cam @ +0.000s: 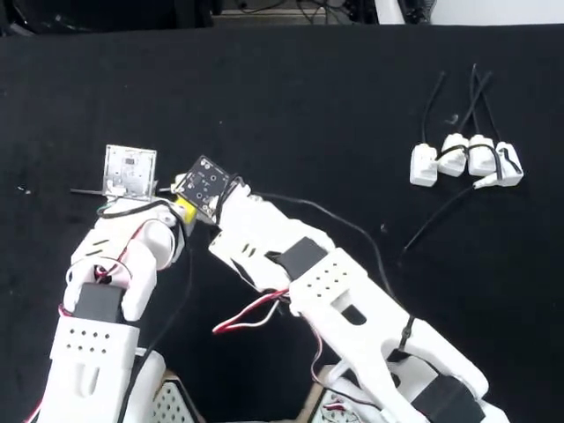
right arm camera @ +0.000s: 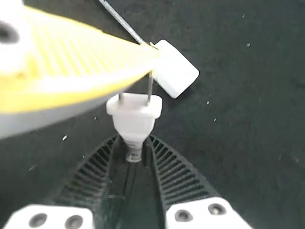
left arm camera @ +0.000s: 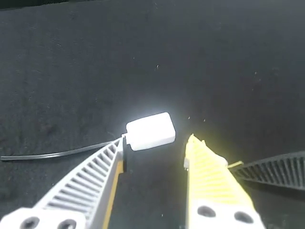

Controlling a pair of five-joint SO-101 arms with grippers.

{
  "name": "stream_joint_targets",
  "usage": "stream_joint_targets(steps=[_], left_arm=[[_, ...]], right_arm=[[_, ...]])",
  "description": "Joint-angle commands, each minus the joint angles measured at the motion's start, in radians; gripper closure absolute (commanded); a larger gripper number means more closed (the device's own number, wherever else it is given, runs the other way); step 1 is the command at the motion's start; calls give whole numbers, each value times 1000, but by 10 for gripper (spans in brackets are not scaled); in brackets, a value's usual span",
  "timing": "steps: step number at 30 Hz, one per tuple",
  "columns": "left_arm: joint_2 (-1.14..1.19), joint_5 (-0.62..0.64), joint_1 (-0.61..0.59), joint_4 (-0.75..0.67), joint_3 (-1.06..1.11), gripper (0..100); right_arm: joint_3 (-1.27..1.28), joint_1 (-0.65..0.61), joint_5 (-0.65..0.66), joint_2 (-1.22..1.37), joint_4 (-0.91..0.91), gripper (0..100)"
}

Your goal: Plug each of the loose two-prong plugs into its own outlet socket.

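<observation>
Fingers [right arm camera: 178, 179] of the right claw [right arm camera: 134, 141] are clamped on the neck of a white two-prong plug [right arm camera: 134, 116]. Its two prongs point at a white socket block [right arm camera: 176, 75] lying just beyond them on the black table [cam: 308, 97]. Whether a prong tip touches the block cannot be told. The left claw [left arm camera: 157, 140] stands with its jaws apart above the table, short of that same block: in its wrist view the grey finger [left arm camera: 102, 167] only lines up with the end where a thin black wire [left arm camera: 57, 153] leaves it, while the yellow finger [left arm camera: 209, 171] shows just beside the other end with a gap between. Seen from above, both arms come in from 6 o'clock and their claws meet at about 9 o'clock from the table's middle, the left arm on the outer side. Out toward 3 o'clock, well apart from the claws, four white pieces [cam: 467, 159] with black wires lie close together in a row; which are plugs and which sockets cannot be told.
</observation>
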Motion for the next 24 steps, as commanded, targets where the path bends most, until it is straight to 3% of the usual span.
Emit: stream_joint_targets(steps=[1, 7, 24], left_arm=[[6, -40, -8, -112, 73, 787], [8, -41, -82, -229, 160, 787], [9, -38, -77, -227, 174, 787]], right_arm=[[-13, -23, 9, -53, 9, 987], [-15, -23, 9, -53, 11, 987], [-245, -25, 11, -51, 226, 987]])
